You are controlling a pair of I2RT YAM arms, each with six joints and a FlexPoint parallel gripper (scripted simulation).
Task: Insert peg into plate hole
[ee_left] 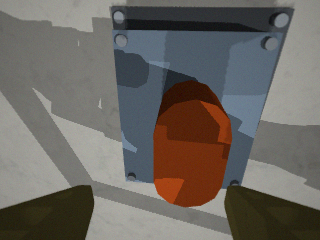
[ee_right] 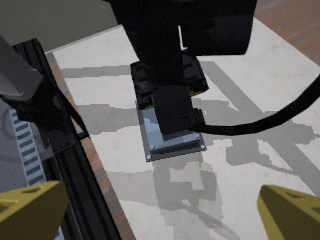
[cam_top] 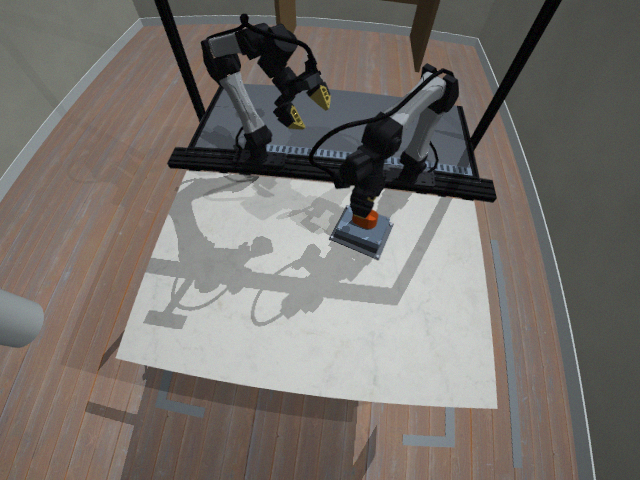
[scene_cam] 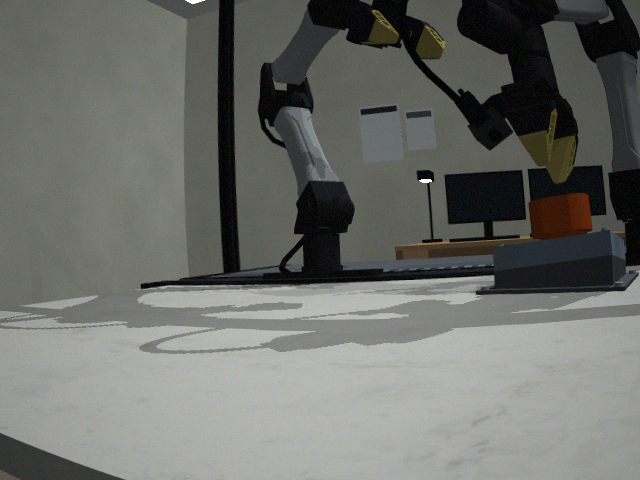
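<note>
The left yellow-fingered claw (cam_top: 363, 207) (scene_cam: 551, 173) (ee_left: 159, 200) (ee_right: 174, 100) points down, fingers apart, above the orange rounded peg (cam_top: 365, 220) (scene_cam: 560, 215) (ee_left: 192, 155), upright at the blue-grey plate (cam_top: 356, 239) (scene_cam: 558, 273) (ee_left: 140, 110) (ee_right: 151, 127), exterior frame right. Right claw (cam_top: 314, 117) (scene_cam: 417, 49) (ee_right: 162, 200): open, upper centre.

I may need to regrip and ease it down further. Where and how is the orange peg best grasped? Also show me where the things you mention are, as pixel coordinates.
Probably by the two long, flat-looking flanks of its head, from straight above. The orange peg (cam_top: 364, 219) (scene_cam: 560, 215) (ee_left: 192, 150) stands in the blue-grey block (cam_top: 356, 240) (scene_cam: 558, 266) (ee_left: 142, 107) (ee_right: 172, 146), its oblong head above the top face and narrowest between those flanks.
</note>
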